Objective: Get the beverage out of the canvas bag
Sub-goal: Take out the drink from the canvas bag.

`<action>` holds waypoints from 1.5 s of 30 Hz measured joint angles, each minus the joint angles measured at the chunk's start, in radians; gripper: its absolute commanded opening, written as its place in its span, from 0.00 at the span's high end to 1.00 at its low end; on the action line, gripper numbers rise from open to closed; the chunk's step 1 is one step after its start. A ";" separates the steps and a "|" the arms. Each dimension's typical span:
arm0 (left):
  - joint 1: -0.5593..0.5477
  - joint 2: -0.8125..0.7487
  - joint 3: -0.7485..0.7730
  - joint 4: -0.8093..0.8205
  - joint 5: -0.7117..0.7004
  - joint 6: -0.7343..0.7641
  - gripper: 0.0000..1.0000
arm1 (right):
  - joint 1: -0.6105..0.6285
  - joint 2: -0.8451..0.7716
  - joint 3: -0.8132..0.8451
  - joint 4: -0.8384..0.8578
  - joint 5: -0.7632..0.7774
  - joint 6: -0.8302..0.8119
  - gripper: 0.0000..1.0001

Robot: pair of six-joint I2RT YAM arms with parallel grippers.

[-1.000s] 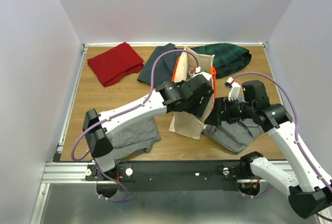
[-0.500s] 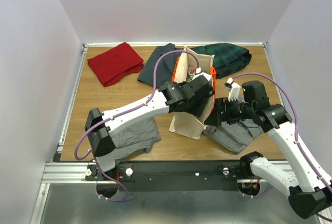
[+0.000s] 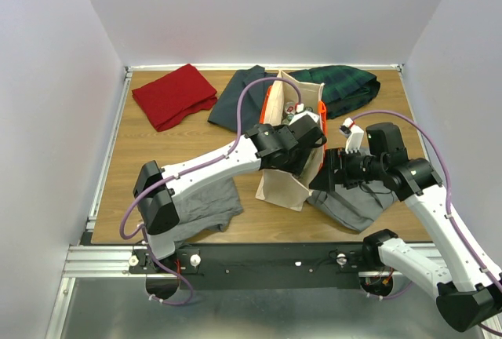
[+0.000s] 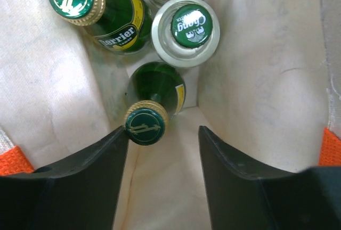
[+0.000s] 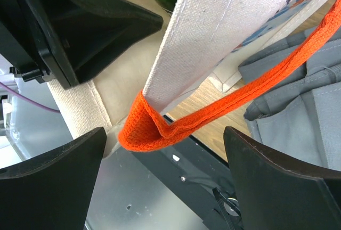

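Several bottles (image 4: pixel 184 33) inside canvas bag (image 4: pixel 266 81)

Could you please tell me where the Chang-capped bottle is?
In the left wrist view, the Chang-capped bottle stands inside the canvas bag, right of the Perrier bottle and just beyond the green bottle nearest the fingers.

The desk (image 3: pixel 157 151) is just a plain wood-grain top. Back left there's a folded red cloth (image 3: pixel 174 96), next to it a dark slate-blue garment (image 3: pixel 239 100), and over in the back right corner a dark green plaid one (image 3: pixel 345 88). The beige canvas bag (image 3: pixel 281 186) with orange handles stands upright around mid-desk, just in front of the slate-blue piece. Up front are two grey garments, the left grey one (image 3: pixel 205 205) a bit apart from the bag, and the right grey one (image 3: pixel 353 205) right up against it.
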 measured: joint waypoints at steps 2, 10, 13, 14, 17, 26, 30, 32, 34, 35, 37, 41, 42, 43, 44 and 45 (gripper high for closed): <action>0.002 0.000 0.000 -0.002 -0.004 -0.001 0.43 | 0.000 0.000 0.000 0.000 0.000 0.000 0.00; 0.002 0.009 0.003 -0.003 -0.010 -0.003 0.40 | 0.005 0.000 -0.001 0.000 0.001 0.000 0.00; 0.004 0.011 0.007 -0.003 -0.010 -0.003 0.28 | 0.005 0.000 -0.001 0.000 0.001 0.000 0.00; 0.005 0.013 0.008 -0.003 -0.009 -0.003 0.27 | 0.005 0.000 -0.001 0.000 0.001 0.000 0.00; 0.006 0.016 0.017 -0.002 -0.010 -0.004 0.22 | 0.005 0.000 -0.001 0.000 0.001 0.000 0.00; 0.014 0.016 0.039 0.000 -0.010 -0.003 0.30 | 0.006 0.000 -0.001 0.000 0.003 0.000 0.00; 0.017 0.016 0.039 0.000 -0.010 -0.003 0.37 | 0.008 0.000 -0.001 0.000 0.008 0.000 0.00; 0.020 0.017 0.039 0.000 -0.010 -0.002 0.37 | 0.012 0.000 -0.001 0.000 0.011 0.000 0.00; 0.021 0.018 0.039 0.000 -0.010 -0.003 0.37 | 0.013 0.000 -0.001 0.000 0.013 0.000 0.00; 0.021 0.018 0.039 0.000 -0.009 -0.003 0.37 | 0.013 0.000 -0.001 -0.001 0.013 0.000 0.00; 0.021 0.019 0.039 0.000 -0.009 -0.003 0.37 | 0.013 0.000 -0.001 0.000 0.015 0.000 0.00; 0.021 0.019 0.038 0.000 -0.009 -0.003 0.38 | 0.017 0.000 -0.001 0.000 0.018 0.000 0.00; 0.021 0.019 0.038 0.000 -0.009 -0.003 0.39 | 0.018 0.000 -0.001 0.000 0.019 0.000 0.00; 0.021 0.019 0.038 0.000 -0.009 -0.003 0.40 | 0.018 0.000 -0.001 0.000 0.019 0.000 0.00; 0.021 0.019 0.038 0.000 -0.009 -0.003 0.40 | 0.019 0.000 -0.001 0.000 0.020 0.000 0.00; 0.021 0.019 0.038 0.000 -0.009 -0.003 0.40 | 0.020 0.000 -0.001 0.000 0.021 0.000 0.00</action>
